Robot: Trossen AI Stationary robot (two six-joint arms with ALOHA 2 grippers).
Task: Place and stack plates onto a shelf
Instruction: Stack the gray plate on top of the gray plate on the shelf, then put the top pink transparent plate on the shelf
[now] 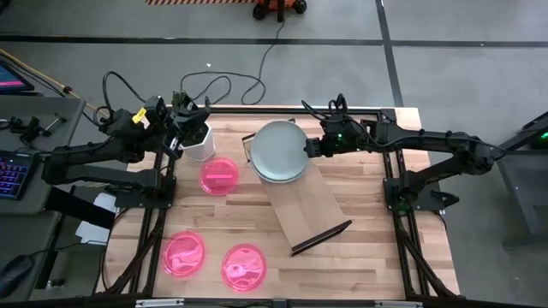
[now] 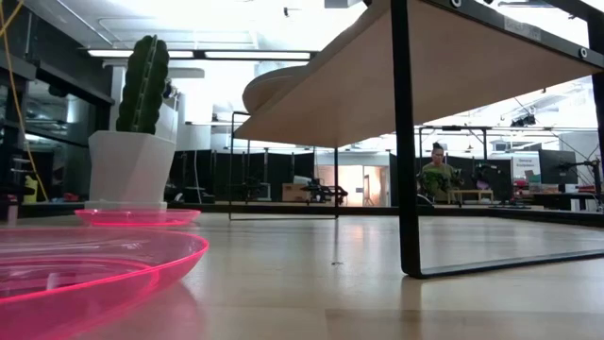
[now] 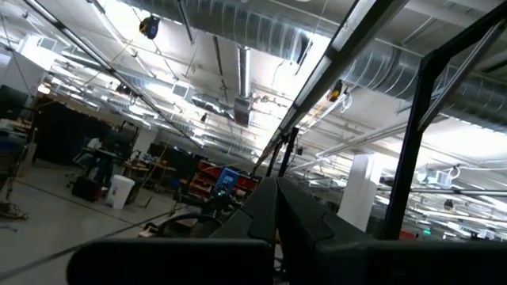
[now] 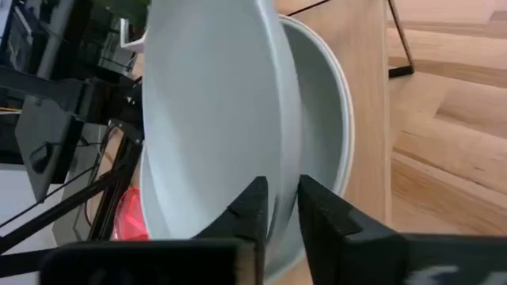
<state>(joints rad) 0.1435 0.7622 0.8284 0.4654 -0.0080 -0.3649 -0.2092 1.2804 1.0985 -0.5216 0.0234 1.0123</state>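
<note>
So from above we've got the shelf (image 1: 306,202) sitting at an angle across the middle of the table (image 1: 377,257), one end toward the back, the other end with its dark bracket (image 1: 322,239) pointing toward the front right. The right gripper (image 1: 306,147) is reaching in from the right side and is at the rim of a pale plate (image 1: 279,151) at the shelf's back end. In the right wrist view we can see its two fingers (image 4: 252,207) pinched close together on the edge of that top plate (image 4: 214,119), with a second pale plate (image 4: 321,134) right underneath it, so it's a stack on the shelf board. How many plates are in that stack we honestly can't tell from these angles. Three pink plates (image 1: 220,175) are still on the tabletop: one just left of the stack, near the white pot with the cactus (image 1: 197,137), and two more (image 1: 184,253) (image 1: 244,264) side by side near the front edge. The left gripper (image 1: 177,130) is parked at the back left by the cactus pot, its camera is pointed up at the ceiling, and its fingers are shut. In the low view a person (image 2: 437,175) shows far back in the room.
</note>
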